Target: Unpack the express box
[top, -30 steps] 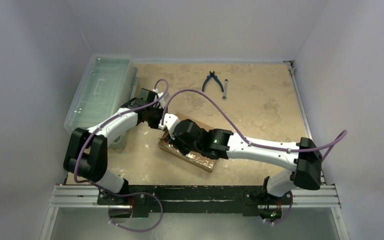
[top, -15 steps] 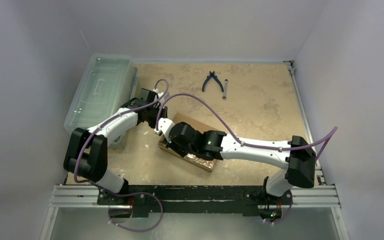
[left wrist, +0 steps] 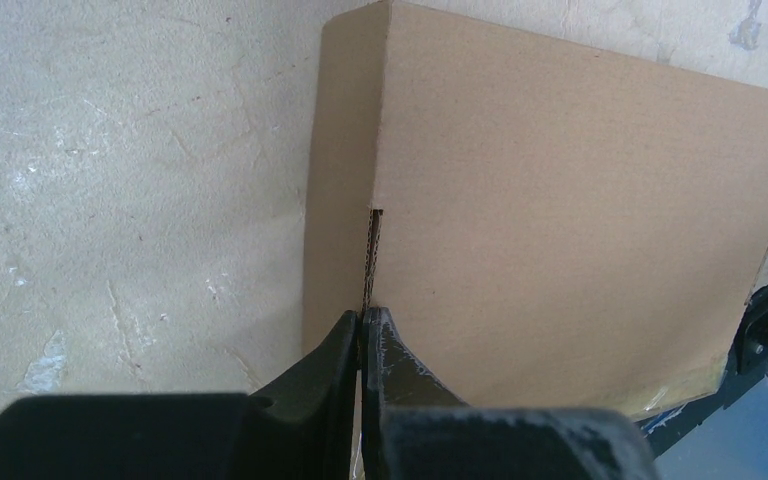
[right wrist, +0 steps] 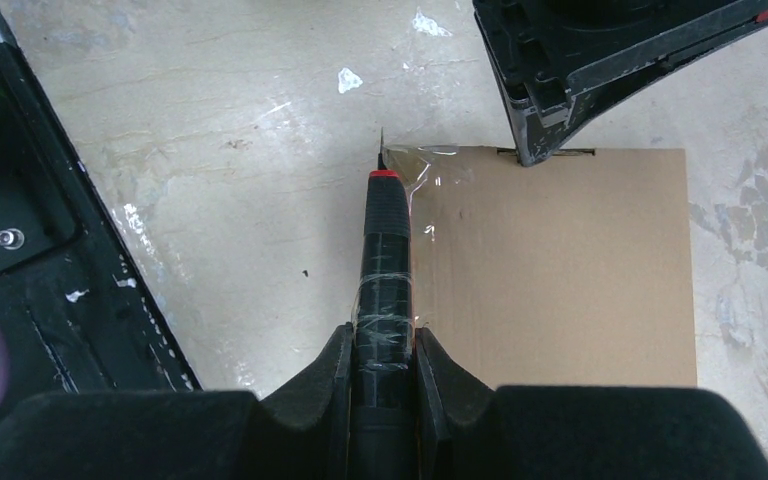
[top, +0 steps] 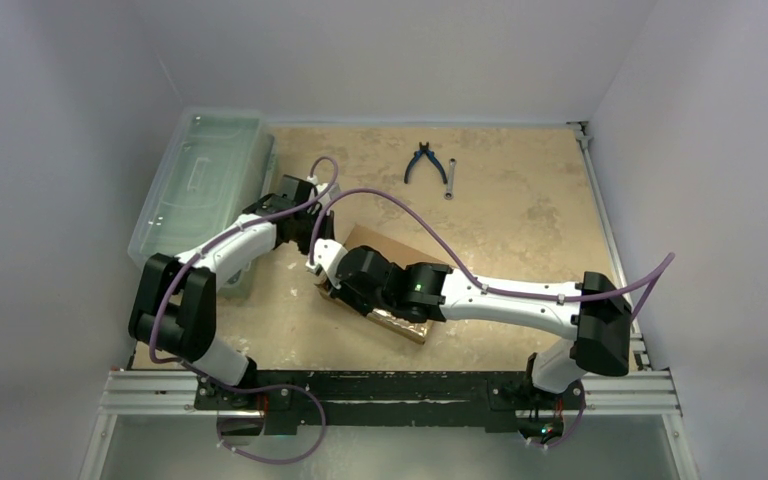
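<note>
The express box point(top: 381, 243) is a flat brown cardboard mailer lying lid-down-shut in the middle of the table, largely covered by the right arm. My left gripper point(left wrist: 363, 318) is shut at the box's point(left wrist: 560, 220) left short edge, its tips pinching the corrugated edge of the flap. My right gripper point(right wrist: 385, 345) is shut on a black craft knife point(right wrist: 387, 230) with a red collar. The blade tip sits at the box's point(right wrist: 560, 270) corner, where clear tape point(right wrist: 422, 165) is peeled and crumpled. The left fingertips point(right wrist: 538, 152) show at that same edge.
A large clear lidded plastic bin point(top: 200, 180) stands along the left wall, close behind the left arm. Blue-handled pliers point(top: 422, 160) and a small wrench point(top: 451, 180) lie at the back of the table. White walls close in on three sides.
My left jaws have closed onto the flap edge. The right arm has shifted slightly left with the knife.
</note>
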